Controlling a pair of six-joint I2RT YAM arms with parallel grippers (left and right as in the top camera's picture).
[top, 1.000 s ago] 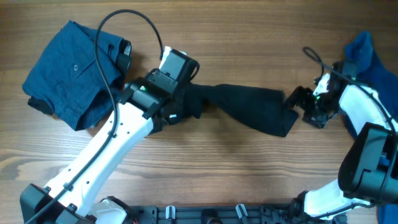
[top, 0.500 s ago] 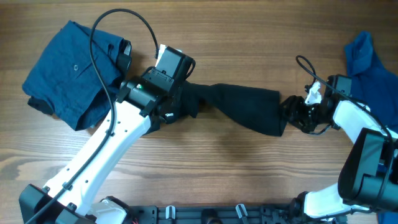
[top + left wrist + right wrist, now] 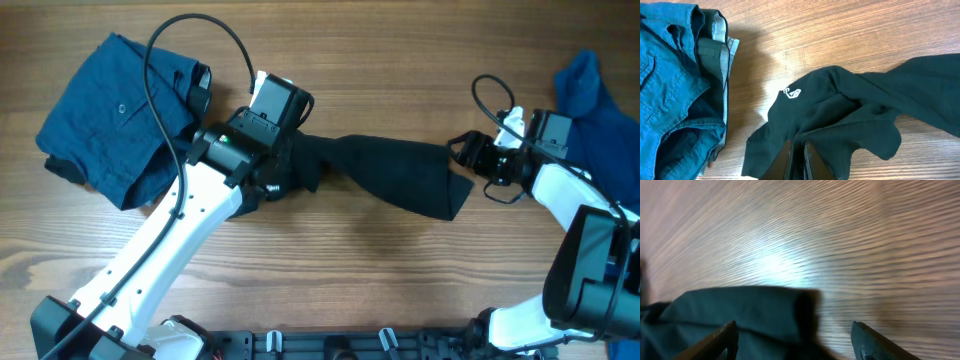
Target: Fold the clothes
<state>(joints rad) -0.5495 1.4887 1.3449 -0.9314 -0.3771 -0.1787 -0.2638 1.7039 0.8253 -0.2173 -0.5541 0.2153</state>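
Observation:
The black T-shirt (image 3: 400,172) lies bunched in a long strip across the middle of the table; a small white logo (image 3: 791,93) shows on it in the left wrist view. My left gripper (image 3: 283,172) is shut above the shirt's left end (image 3: 840,120), its fingers (image 3: 799,159) holding nothing. My right gripper (image 3: 464,152) is open at the shirt's right end, its fingers (image 3: 795,336) spread over the cloth's edge (image 3: 740,312). The darker blue buttoned garment (image 3: 115,115) lies folded at the far left. The plain blue shirt (image 3: 600,100) lies at the far right.
The wooden table (image 3: 380,60) lies bare along the back and in front of the black shirt. The buttoned garment (image 3: 675,85) fills the left of the left wrist view. A black cable (image 3: 195,40) loops over the left arm.
My right gripper has moved left and up, from the shirt's lower right corner to its upper right edge. The left arm has barely moved.

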